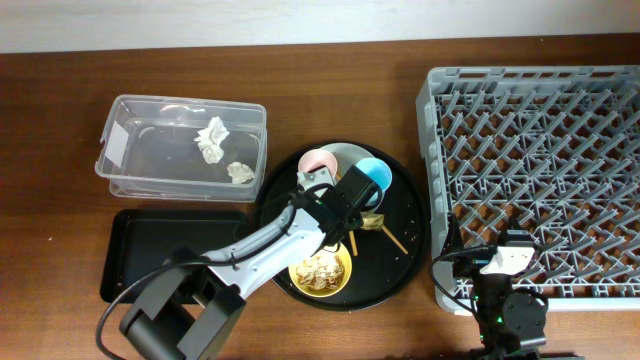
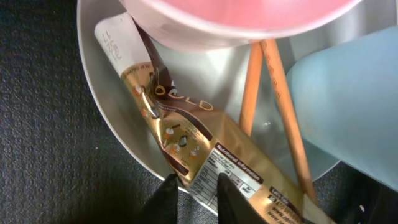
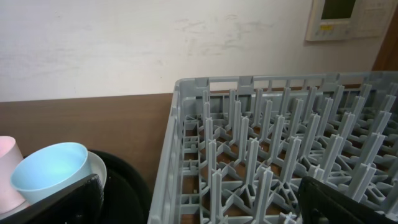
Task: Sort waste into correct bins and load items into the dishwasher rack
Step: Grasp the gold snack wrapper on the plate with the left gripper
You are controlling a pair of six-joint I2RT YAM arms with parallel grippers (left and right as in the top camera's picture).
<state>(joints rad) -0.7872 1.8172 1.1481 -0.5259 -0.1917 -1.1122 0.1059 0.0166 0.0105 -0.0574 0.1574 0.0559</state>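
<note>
Pinching the gold wrapper [image 2: 186,134] by its side edge, jaws narrow, the left gripper [image 2: 195,182] has its length running diagonally away beneath the pink cup [image 2: 236,18].

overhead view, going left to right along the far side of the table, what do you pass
clear tub → pink cup → blue cup → dishwasher rack. The shallow black tray spans the same stretch as the tub, so it is left out.
</note>
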